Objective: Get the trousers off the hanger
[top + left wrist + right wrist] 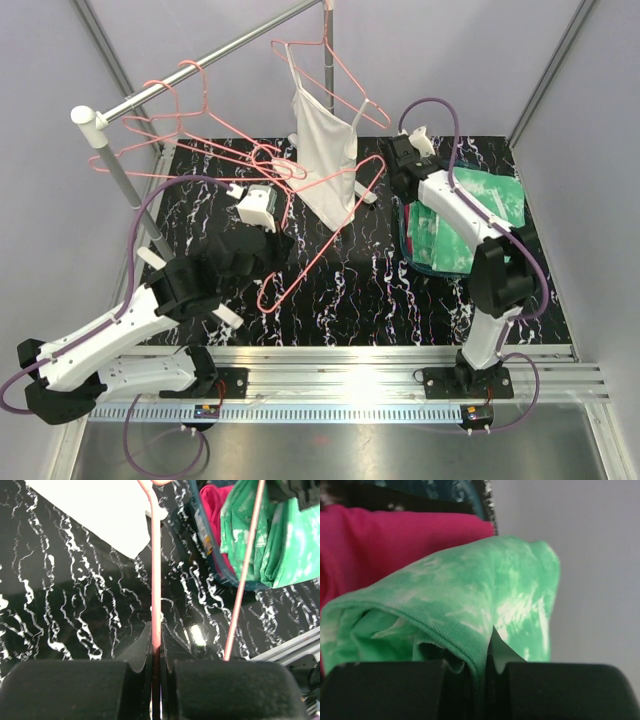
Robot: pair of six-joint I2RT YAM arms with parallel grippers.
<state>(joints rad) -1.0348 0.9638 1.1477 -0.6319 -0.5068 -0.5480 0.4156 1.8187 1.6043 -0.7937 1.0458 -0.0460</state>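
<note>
"Where are the green and white trousers [470,595]?"

"Bunched at the right side of the table [330,300], spilling over the teal rim of a bin [207,540]. The magenta-pink trousers [395,540] lie inside, just to the left of them. The right gripper [489,652] is clamped on a fold of the green cloth."

"And the left gripper [156,640]?"

"It pinches the wire of a bare pink hanger [156,580], which is tilted over the black marbled tabletop."

"And the rail [200,62]?"

"A white tank top [325,150] hangs beneath it, with other pink hangers [268,160] tangled to its left."
</note>
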